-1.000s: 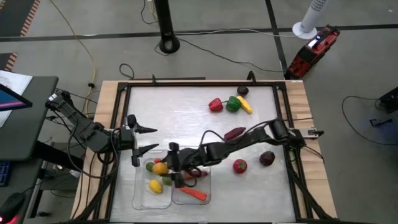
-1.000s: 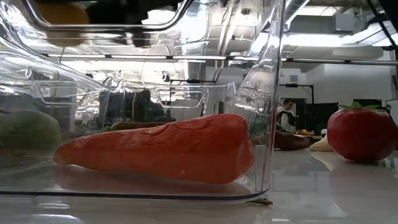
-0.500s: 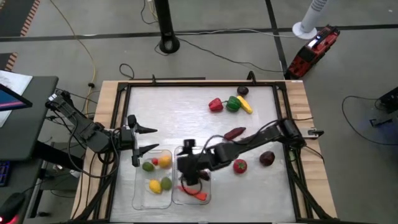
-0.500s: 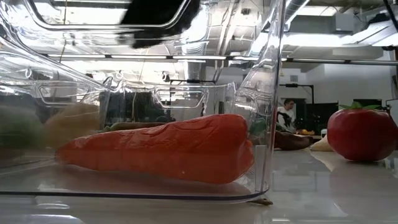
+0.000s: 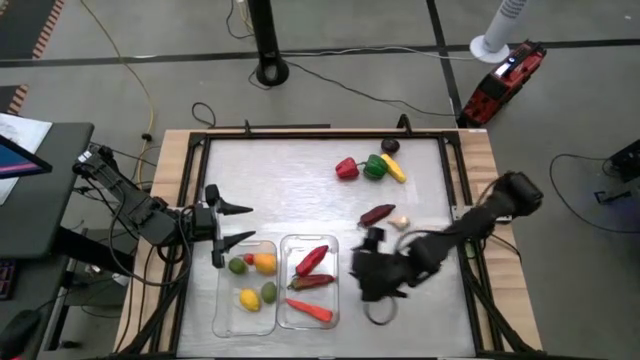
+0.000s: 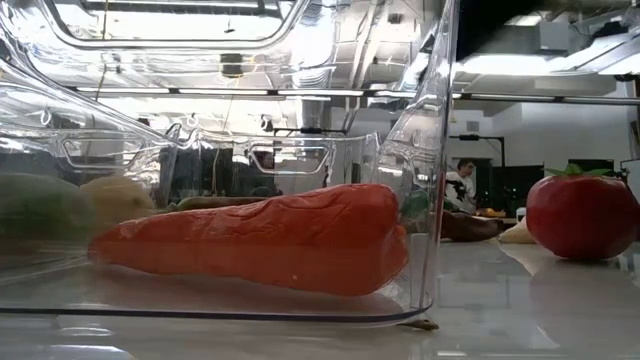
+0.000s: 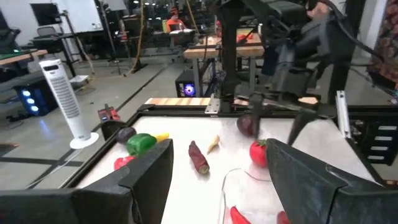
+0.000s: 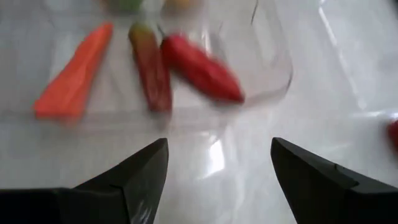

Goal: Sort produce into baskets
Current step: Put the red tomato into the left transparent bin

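Two clear bins stand side by side near the table's front. The left bin (image 5: 228,305) holds a lemon, an orange fruit and green pieces. The right bin (image 5: 284,320) holds two red chillies (image 5: 311,260) and an orange carrot (image 5: 311,311), which also show in the right wrist view (image 8: 200,70) (image 8: 73,79). My right gripper (image 5: 362,272) is open and empty, just right of the right bin (image 8: 273,81). My left gripper (image 5: 240,223) is open and empty, just beyond the left bin's far edge. A tomato (image 7: 258,152) rests on the table.
Red (image 5: 346,168), green (image 5: 375,166) and yellow (image 5: 395,170) peppers lie at the far right, with a dark piece (image 5: 390,146) beyond them. A dark red piece (image 5: 377,214) and a small pale piece (image 5: 399,222) lie mid-table. A dark apple (image 7: 247,124) lies right of the tomato.
My right gripper has let go of an orange fruit over the left bin; the fruit has fallen in and lies there. The gripper has then gone toward the table's right edge, across the right bin, and is now past it.
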Tool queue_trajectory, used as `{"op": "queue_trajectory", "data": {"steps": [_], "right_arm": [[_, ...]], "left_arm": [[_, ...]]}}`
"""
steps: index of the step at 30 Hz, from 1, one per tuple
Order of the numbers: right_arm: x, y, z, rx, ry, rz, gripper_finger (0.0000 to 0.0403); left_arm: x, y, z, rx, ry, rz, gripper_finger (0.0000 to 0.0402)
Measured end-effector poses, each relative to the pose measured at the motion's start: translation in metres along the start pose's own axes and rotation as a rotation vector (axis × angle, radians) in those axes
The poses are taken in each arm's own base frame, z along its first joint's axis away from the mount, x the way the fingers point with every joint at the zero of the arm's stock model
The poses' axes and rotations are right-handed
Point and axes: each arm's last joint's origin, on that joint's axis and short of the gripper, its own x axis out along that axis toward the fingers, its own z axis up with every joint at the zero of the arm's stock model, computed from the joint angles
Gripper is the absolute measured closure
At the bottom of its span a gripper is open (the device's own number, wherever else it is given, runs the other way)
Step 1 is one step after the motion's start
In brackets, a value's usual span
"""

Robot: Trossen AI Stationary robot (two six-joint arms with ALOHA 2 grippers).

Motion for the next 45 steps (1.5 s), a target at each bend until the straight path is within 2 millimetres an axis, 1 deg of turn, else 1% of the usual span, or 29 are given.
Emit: {"op": "queue_trajectory", "data": {"steps": [4,8,14,18,21,29,36,39,41,43,45], "right_arm": [[-0.008,0.002,-0.038,0.085,0.011,-0.024,0.0092],[-0.006,0.003,-0.070,0.127,0.016,-0.083,0.0087],[0.009,-0.004,-0.099,0.197,0.069,-0.141,0.0056],[0.017,-0.004,-0.116,0.258,0.071,-0.115,0.0033],[0.020,-0.005,-0.128,0.284,0.080,-0.113,0.0029],[0.019,0.001,-0.147,0.324,0.018,-0.086,0.0047],[0.017,0.003,-0.152,0.324,-0.005,-0.099,0.0093],[0.017,0.003,-0.151,0.326,-0.017,-0.105,0.0101],[0.018,0.002,-0.147,0.329,-0.018,-0.110,0.0101],[0.018,0.003,-0.138,0.333,-0.028,-0.105,0.0101],[0.016,0.006,-0.125,0.325,-0.048,-0.089,0.0100]], "left_arm": [[0.000,0.000,0.000,0.000,-0.001,0.007,0.0159],[0.000,0.000,0.000,-0.002,-0.001,0.007,0.0159],[0.000,0.000,0.000,-0.008,-0.001,0.007,0.0159],[0.000,0.000,0.000,-0.006,-0.001,0.007,0.0159],[0.000,0.000,0.000,-0.005,-0.001,0.007,0.0159],[0.000,0.000,0.000,-0.004,-0.001,0.007,0.0159],[0.000,0.000,0.000,-0.009,-0.001,0.007,0.0159],[0.000,0.000,0.000,-0.006,-0.001,0.007,0.0159],[0.000,0.000,0.000,-0.005,-0.001,0.007,0.0159],[0.000,0.000,0.000,-0.004,-0.001,0.007,0.0159],[0.000,0.000,0.000,-0.004,-0.001,0.007,0.0159]]}}
